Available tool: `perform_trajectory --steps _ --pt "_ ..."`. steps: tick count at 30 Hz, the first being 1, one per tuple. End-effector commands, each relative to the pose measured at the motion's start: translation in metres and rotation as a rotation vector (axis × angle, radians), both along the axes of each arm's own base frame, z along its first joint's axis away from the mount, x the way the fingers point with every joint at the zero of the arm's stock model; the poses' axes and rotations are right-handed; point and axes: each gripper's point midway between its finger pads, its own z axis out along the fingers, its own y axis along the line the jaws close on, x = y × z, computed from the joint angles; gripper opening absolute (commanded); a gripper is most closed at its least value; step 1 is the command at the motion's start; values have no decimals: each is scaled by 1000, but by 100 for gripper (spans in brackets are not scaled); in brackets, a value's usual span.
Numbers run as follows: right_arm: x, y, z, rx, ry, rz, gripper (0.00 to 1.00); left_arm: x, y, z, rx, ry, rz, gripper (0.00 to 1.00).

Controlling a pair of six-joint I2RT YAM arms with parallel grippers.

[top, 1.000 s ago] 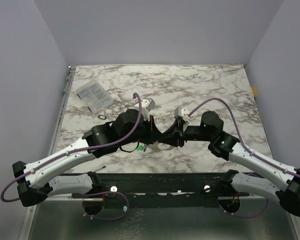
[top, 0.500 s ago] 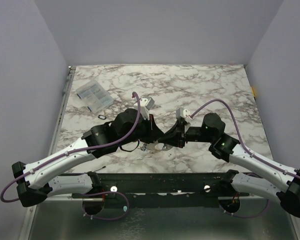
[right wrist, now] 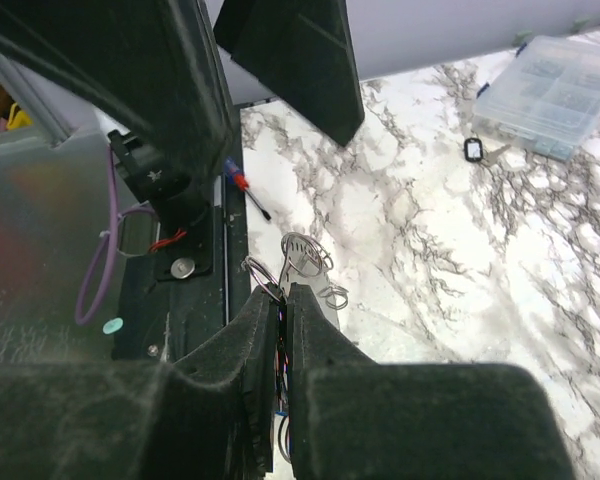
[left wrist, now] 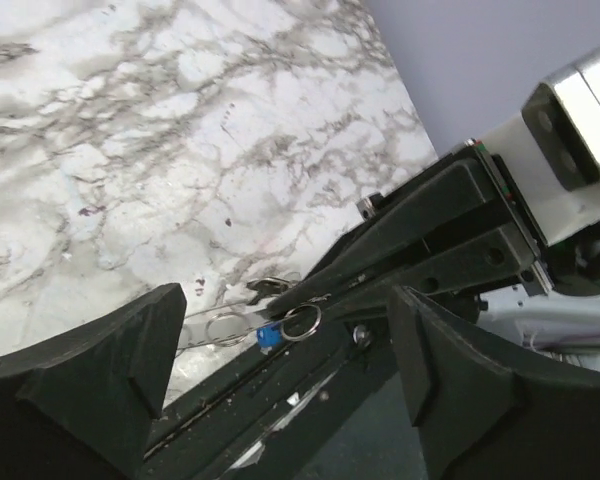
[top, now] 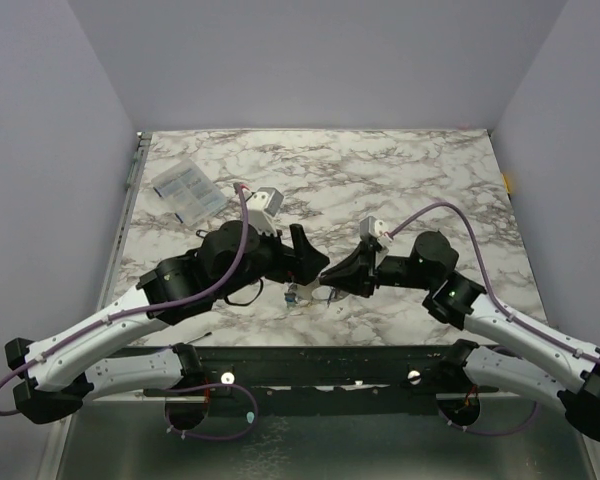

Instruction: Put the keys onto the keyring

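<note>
The right tool [right wrist: 283, 292] had its fingers pressed together on a thin wire keyring [right wrist: 263, 272]. It held the ring just over the near edge of the tabletop [top: 400, 170], about midway along that edge. From the left wrist view, a blue-headed key [left wrist: 268, 337] sat right against that ring. I could not tell whether it was already threaded on or only hanging beside it, and I could make out no other key for sure. A couple of other rings [right wrist: 335, 296] hung in the air just beyond the pinched one. The left tool [left wrist: 285, 300] stood spread wide with nothing in it, close to the right tool's tip and facing it. A clear plastic box [top: 187, 190] sat well apart, toward the far left corner.

To my eye the step was bringing the key and ring together. The right tool should keep a firm pinch, with the ring's split turned toward its partner. The left tool should close squarely on the key's coloured head, leaving the hole free. It should then ease the hole into the split and work it round slowly. So near the edge, a slip could send the key off the tabletop.
</note>
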Motion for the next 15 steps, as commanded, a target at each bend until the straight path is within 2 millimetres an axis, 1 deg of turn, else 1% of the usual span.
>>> perform_trajectory --steps 1,3,5,8,11,13,15 --pt "12 -9 11 -19 39 -115 1 25 44 1 95 -74 213 94" --pt "16 -13 12 -43 81 -161 1 35 66 -8 183 -102 307 98" --pt "17 -16 16 -53 110 -186 1 42 80 -17 278 -121 358 99" --pt "20 -22 18 -49 136 -239 1 51 92 -33 416 -141 391 99" --pt "24 -30 21 -23 143 -295 1 62 97 -48 509 -131 388 99" --pt "25 -35 21 -18 136 -320 1 76 107 -63 558 -89 406 99" --pt "28 -39 21 -21 132 -350 1 92 123 -83 584 -15 433 99"
